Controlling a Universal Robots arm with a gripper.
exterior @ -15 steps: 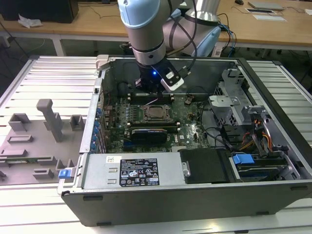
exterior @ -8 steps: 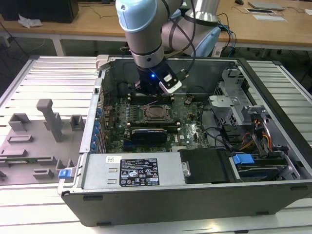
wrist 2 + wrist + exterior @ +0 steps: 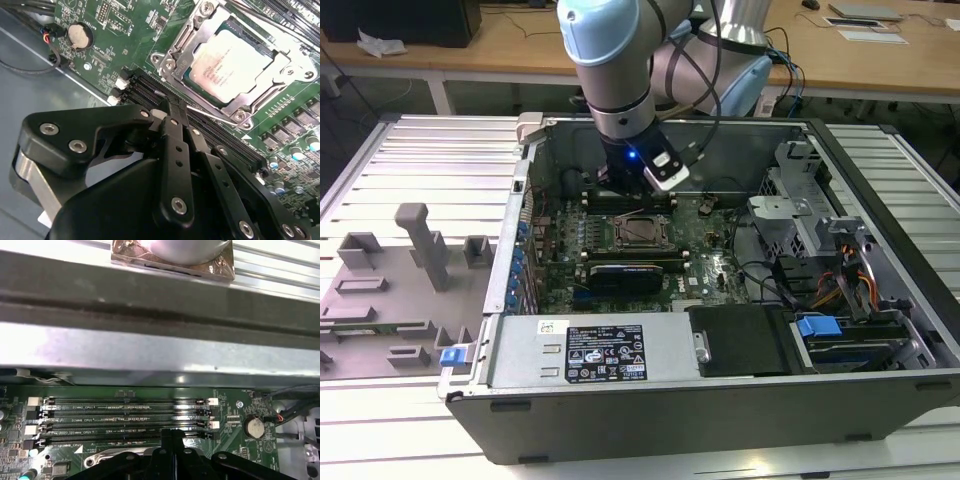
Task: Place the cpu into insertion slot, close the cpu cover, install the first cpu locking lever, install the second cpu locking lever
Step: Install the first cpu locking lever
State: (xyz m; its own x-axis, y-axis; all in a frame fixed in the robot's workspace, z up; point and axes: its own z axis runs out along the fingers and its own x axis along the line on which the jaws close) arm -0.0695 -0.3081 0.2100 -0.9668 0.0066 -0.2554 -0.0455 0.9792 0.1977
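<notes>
Open computer case [image 3: 720,400]: lies on its side on a slatted metal table [image 3: 420,150], green circuit board [image 3: 130,30] facing up.

Arm [image 3: 610,60]: reaches down from above into the case, over the board's middle.

Gripper [image 3: 167,107]: black, its two fingers pressed together with no gap and nothing visible between them. In the second wrist view the tips sit low over the board, at the end of a thin silver locking lever [image 3: 210,116]. Whether they touch it cannot be told. In the first wrist view the gripper [image 3: 172,436] points at the long black memory slots [image 3: 125,417].

The cpu [image 3: 230,67]: dull silver top, seated flat in the insertion slot [image 3: 202,91], just beside the gripper's tips.

The cpu cover [image 3: 187,37]: silver frame, down around the chip, whose top shows through the window.

Locking lever: runs along the socket's edge on the side of the memory slots. Latched or free cannot be told.

Coin battery [image 3: 77,35]: round, on the board, well apart from the socket.

Long black card [image 3: 630,272]: lies on the board near the socket, on its near side in the exterior view.

Grey fixture tray [image 3: 390,290]: on the table at the exterior view's left, outside the case.
</notes>
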